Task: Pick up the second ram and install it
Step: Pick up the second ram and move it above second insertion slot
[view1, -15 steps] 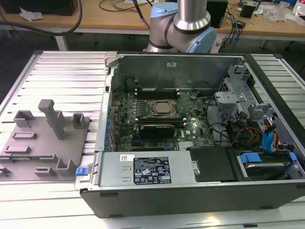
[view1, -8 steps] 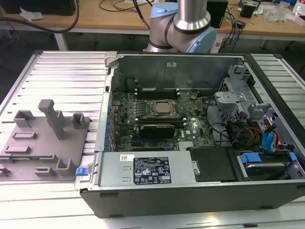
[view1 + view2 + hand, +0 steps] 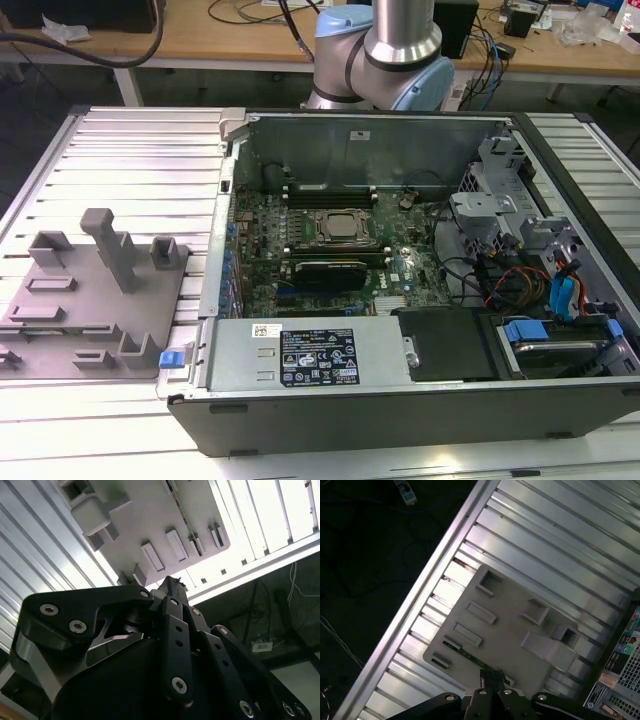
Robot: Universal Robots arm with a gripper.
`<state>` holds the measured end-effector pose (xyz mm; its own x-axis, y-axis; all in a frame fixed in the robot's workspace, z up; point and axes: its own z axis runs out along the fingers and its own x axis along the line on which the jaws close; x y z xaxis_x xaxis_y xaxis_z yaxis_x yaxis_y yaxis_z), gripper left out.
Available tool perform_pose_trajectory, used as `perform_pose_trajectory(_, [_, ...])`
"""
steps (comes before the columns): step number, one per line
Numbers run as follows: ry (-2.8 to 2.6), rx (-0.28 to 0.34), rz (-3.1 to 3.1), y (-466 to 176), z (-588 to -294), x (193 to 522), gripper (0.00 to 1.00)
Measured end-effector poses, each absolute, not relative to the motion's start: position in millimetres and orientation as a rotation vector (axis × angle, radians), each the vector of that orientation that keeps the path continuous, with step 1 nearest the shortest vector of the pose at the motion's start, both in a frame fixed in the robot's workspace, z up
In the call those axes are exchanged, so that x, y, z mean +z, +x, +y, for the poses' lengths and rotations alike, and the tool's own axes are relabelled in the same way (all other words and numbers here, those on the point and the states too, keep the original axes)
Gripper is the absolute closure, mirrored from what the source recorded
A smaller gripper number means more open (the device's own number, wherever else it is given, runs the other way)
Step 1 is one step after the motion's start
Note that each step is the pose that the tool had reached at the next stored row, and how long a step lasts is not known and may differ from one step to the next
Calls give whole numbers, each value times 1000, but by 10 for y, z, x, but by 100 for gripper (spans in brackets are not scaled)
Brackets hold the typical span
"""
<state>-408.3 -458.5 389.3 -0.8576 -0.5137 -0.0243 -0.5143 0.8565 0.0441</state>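
Observation:
In both wrist views I look down past my gripper point(image 3: 492, 674) point(image 3: 171, 582) onto a grey fixture plate point(image 3: 515, 630) point(image 3: 150, 510) lying on the ribbed metal table. The black fingers are pressed together, with nothing visible between them, high above the plate's edge. A thin dark strip standing on edge in a slot of the plate, beside small grey blocks, looks like the second ram point(image 3: 467, 654) point(image 3: 184, 517). In the exterior view the plate point(image 3: 95, 310) lies at the left of the open computer case point(image 3: 400, 260). Inside the case are the square processor socket point(image 3: 333, 228) and long memory slots point(image 3: 330, 190).
Tall grey posts point(image 3: 115, 245) rise from the plate. The case holds a black card point(image 3: 330, 270), a grey power supply point(image 3: 310, 355), cables and drive cages point(image 3: 540, 260) at the exterior view's right. The arm's base point(image 3: 385, 55) stands behind the case.

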Motion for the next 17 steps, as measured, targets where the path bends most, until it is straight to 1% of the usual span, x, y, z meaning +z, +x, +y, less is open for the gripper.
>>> perform_pose_trajectory(17, [-1191,78,2900,-4083,-4585,3893,89])
